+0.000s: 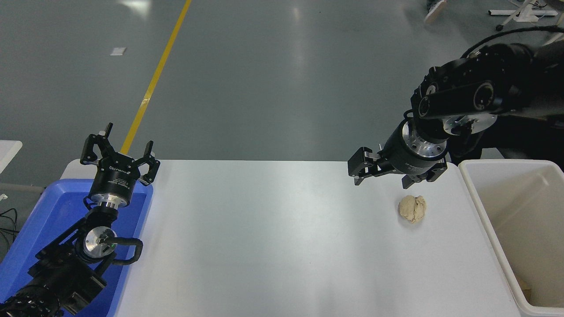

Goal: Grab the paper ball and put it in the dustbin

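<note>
Paper ball (412, 208) lies on the white table (273, 237), right of centre in the frame, loose and touching nothing. Right gripper (382, 174) hangs well above and up-frame of it, jaws spread wide and holding nothing; one finger (358, 164) sticks out to the left, the other sits nearest the ball's upper edge, with a gap between them. Ball is not between the jaws.

Dustbin (480, 207) stands at the right edge of the frame, its near rim just right of the ball. Inside, a small tan scrap shows at the lower right corner of the frame; the rest of the floor and walls look bare.

Blue tray (48, 211) at lower left, partly hidden by the left arm; contents cannot be told. Left gripper (118, 152) hovers over the tray's far edge, fingers apart, holding nothing.
</note>
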You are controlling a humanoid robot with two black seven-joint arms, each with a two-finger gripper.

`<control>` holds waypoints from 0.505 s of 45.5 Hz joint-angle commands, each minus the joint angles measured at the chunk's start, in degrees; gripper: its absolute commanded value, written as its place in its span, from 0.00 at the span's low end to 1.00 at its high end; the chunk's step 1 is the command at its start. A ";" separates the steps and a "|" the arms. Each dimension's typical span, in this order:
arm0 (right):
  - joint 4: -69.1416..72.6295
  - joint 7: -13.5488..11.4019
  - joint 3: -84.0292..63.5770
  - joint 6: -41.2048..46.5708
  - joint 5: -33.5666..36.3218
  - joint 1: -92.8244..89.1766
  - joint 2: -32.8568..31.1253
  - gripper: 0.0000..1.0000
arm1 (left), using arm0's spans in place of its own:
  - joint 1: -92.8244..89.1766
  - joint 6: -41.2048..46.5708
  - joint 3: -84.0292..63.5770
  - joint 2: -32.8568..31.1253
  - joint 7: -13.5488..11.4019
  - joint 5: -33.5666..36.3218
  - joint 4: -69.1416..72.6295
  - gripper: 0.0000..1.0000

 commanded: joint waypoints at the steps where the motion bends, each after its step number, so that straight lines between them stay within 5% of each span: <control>1: -1.09 -0.04 -0.55 -1.10 -0.24 -3.85 -0.11 1.00 | 0.00 0.00 0.03 0.00 0.00 0.00 0.01 0.98; 23: -21.22 -0.04 -8.37 -22.46 -1.03 -20.37 -0.11 1.00 | 0.00 0.00 0.03 0.00 0.00 0.00 0.01 0.98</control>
